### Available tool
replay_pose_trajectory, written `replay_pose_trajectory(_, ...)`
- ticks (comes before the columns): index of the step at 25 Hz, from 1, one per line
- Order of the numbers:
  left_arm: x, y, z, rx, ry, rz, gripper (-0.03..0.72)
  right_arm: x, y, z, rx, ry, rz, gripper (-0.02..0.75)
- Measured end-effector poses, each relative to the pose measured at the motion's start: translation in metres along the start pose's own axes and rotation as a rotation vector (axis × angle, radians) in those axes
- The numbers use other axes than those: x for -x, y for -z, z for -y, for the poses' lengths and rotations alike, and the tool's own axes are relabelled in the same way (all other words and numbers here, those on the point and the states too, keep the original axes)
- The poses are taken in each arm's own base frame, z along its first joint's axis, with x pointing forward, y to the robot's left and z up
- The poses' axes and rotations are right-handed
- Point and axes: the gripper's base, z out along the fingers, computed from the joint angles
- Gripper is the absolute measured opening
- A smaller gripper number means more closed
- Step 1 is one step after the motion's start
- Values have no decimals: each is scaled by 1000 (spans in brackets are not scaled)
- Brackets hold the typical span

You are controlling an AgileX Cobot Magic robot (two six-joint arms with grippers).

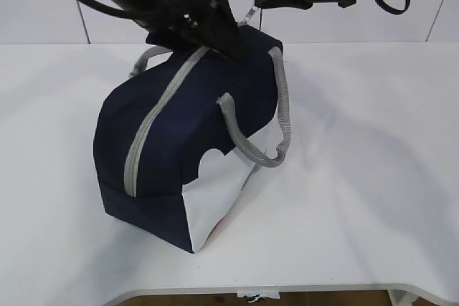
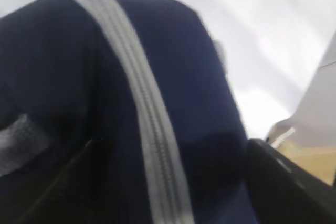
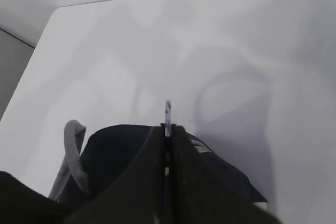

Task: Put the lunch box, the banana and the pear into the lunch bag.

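- The white desk (image 1: 373,177) carries only the lunch bag (image 1: 179,141) in these views; no lunch box, banana or pear shows anywhere, so they are either inside the bag or out of frame, and I cannot tell which.
- The lunch bag sits left of centre on the desk, its long axis running from the near left corner back toward the far right, directly under both arms.
- Its grey zipper (image 2: 147,114) runs along the top ridge and looks closed along the whole visible length.
- A grey strap handle (image 1: 276,116) loops down the bag's right side; a second handle (image 3: 71,145) lies on the far left side.
- The left gripper (image 1: 215,30) hovers at the bag's far top end, just above the zipper line; its fingers are apart and hold nothing.
- The right gripper (image 3: 167,145) has its fingers pressed together on the ring pull (image 3: 168,114), a thin metal tab at the zipper's far end.
- Judgement: with the pull at the end of a closed zipper, the bag seems sealed; nothing blocks either arm lifting away.
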Motion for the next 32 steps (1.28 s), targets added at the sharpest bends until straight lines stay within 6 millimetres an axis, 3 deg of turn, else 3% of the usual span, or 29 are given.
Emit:
replay_pose_trajectory(6, 0, -8, -3, 89, 10, -2, 615, 0, 0, 0, 1, 6, -1, 1)
replay_pose_trajectory(7, 0, -8, -4, 99, 3, -4, 507, 0, 0, 0, 1, 10, -1, 1)
replay_pose_trajectory(8, 0, -8, -4, 98, 4, -5, 507, 0, 0, 0, 1, 11, -1, 1)
replay_pose_trajectory(9, 0, -8, -4, 103, 0, -7, 363, 0, 0, 0, 1, 13, 0, 1)
replay_pose_trajectory(10, 0, -8, -4, 103, 0, -7, 363, 0, 0, 0, 1, 15, 2, 1)
replay_pose_trajectory(11, 0, -8, -4, 108, -3, -9, 206, 0, 0, 0, 1, 15, 3, 1)
replay_pose_trajectory(13, -1, -8, -4, 106, -9, -13, 206, 1, 0, 0, 0, 17, 9, 1)
replay_pose_trajectory(14, -2, -8, -4, 103, -33, -27, 55, 1, 0, 0, 0, 17, 9, 1)
replay_pose_trajectory(15, -2, -8, -4, 102, -37, -29, 31, 1, 0, 0, 0, 18, 10, 1)
replay_pose_trajectory(23, -5, -6, -4, 105, -65, -71, 11, -3, -11, 7, -14, 10, -8, 1)
replay_pose_trajectory(26, -4, 13, 4, 145, -119, -62, 10, 0, -12, 16, -27, -8, -4, 1)
replay_pose_trajectory(30, -4, 19, 7, 161, -147, -55, 10, 0, -16, 33, -46, -55, -25, 1)
replay_pose_trajectory(32, 1, 32, 12, 195, -200, 6, 9, 0, -20, 42, -60, -72, -31, 1)
